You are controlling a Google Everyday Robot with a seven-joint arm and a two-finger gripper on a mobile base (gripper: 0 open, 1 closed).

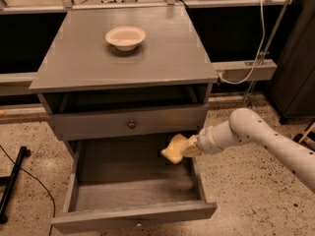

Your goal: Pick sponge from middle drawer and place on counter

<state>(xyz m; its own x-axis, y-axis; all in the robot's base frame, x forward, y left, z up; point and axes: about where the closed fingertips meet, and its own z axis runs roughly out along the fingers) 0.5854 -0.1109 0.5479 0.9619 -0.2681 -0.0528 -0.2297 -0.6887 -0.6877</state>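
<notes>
Warm overhead light, counter point(88, 58) evenly lit, middle drawer point(123, 193) dim below (claw point(190, 147) holds sponge point(174, 149) over its shaded right side)

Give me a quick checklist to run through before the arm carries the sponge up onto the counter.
1. Sponge gripped: ok, the gripper at the drawer's right side is shut on it.
2. Sponge off the middle drawer floor: ok, it hangs above it.
3. Clearance from the upper drawer front: cannot tell, the sponge sits close under its lower edge.
4. Landing spot on the counter: ok, bare wood near the front right.
5. Bowl out of the way: ok, it stands toward the back.
</notes>
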